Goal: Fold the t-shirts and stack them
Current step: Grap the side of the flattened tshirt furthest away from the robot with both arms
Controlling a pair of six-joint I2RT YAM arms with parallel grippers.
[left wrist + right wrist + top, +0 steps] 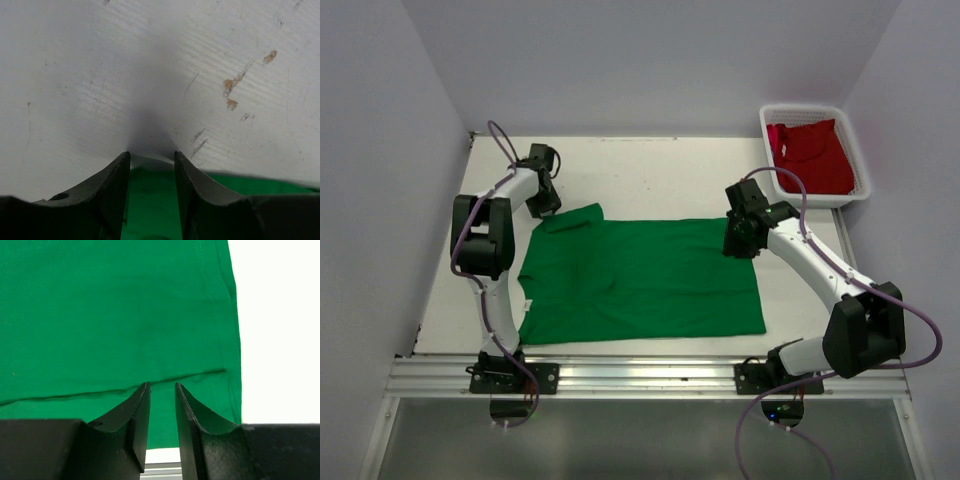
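The green t-shirt lies spread flat across the table's middle, with a sleeve at its far left. My left gripper is down at that sleeve's far edge. In the left wrist view its fingers stand apart, with green cloth in the gap between them. My right gripper is over the shirt's far right corner. The right wrist view shows it narrowly open above the cloth, its tips at a long crease, nothing pinched. The red t-shirt lies crumpled in the basket.
A white mesh basket stands at the far right corner of the table. The metal rail runs along the near edge between the two arm bases. Grey walls close in on the left, back and right.
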